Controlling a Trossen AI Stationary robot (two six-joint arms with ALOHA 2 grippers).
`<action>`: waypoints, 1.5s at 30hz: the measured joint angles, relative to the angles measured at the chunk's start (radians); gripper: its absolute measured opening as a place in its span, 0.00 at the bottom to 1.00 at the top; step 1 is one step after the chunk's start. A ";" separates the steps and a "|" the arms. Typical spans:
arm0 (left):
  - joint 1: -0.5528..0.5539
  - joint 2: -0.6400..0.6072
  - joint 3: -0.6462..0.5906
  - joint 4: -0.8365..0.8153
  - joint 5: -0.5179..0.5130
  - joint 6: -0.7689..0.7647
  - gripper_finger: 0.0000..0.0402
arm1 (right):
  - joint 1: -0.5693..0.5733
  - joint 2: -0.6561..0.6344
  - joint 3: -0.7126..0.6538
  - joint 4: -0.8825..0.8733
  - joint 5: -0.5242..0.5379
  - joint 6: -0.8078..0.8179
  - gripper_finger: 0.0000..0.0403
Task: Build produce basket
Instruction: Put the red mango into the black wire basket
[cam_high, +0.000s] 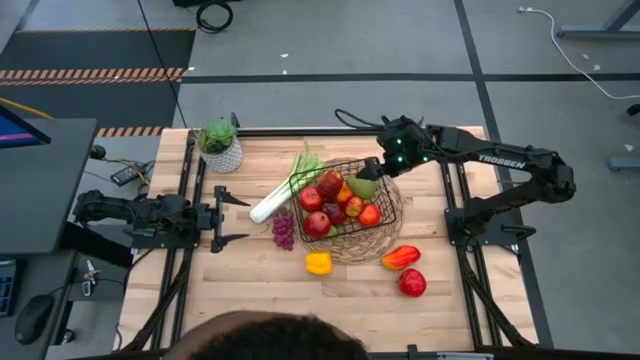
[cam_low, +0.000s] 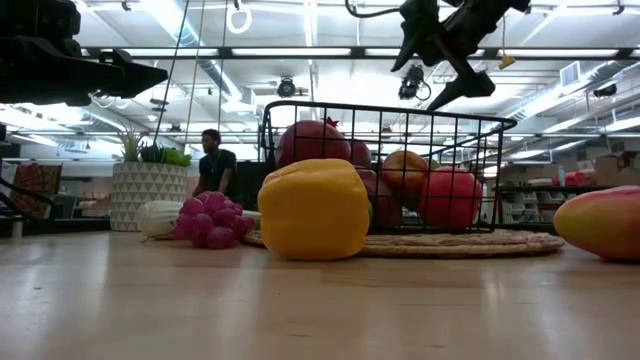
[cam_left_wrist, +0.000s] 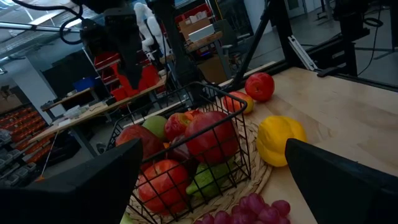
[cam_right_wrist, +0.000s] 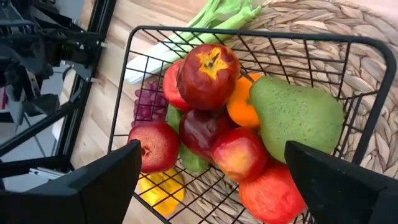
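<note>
Bright overhead light, blurred foreground

From overhead we look straight down on the whole desk, the basket near frame centre. At desk height we face level across the boards into the room, the yellow pepper close at centre. From the left wrist we see the basket side-on, nearby; from the right wrist we look down into it at close range. All four views share basket and pepper.
</note>
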 joint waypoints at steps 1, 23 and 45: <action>0.000 0.000 0.000 0.000 0.000 0.000 1.00 | -0.006 0.000 0.000 0.001 -0.010 -0.003 0.99; 0.000 0.000 0.000 0.000 0.000 0.000 1.00 | -0.046 0.003 0.301 -0.441 0.009 -0.185 0.99; 0.000 0.000 0.000 0.000 0.000 -0.019 1.00 | 0.087 -0.108 0.351 -0.677 0.110 -0.155 0.99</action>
